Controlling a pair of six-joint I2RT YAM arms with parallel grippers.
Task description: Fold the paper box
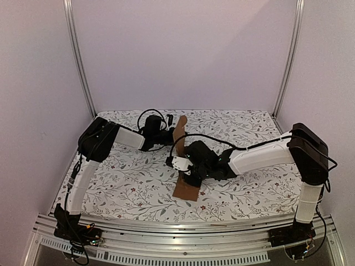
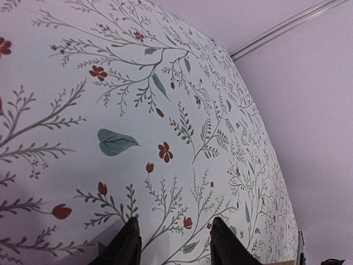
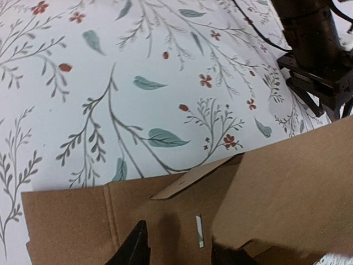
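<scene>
The paper box [image 1: 186,189] is a brown die-cut sheet lying across the middle of the table, with its far end [image 1: 180,125] tilted up. My right gripper [image 1: 187,176] is low over the sheet's middle. In the right wrist view its jaws [image 3: 179,251] stand apart over a slit panel of the paper box [image 3: 71,221], and a raised flap [image 3: 287,182] covers part of the right finger. My left gripper [image 1: 169,133] is beside the raised far end. It is open [image 2: 174,243] with only tablecloth between its fingers.
A floral tablecloth [image 1: 127,177] covers the table. Metal posts [image 1: 77,55] [image 1: 288,55] rise at the back corners against lilac walls. A slotted rail [image 1: 183,227] runs along the near edge. The left arm's wrist [image 3: 314,49] shows beyond the sheet.
</scene>
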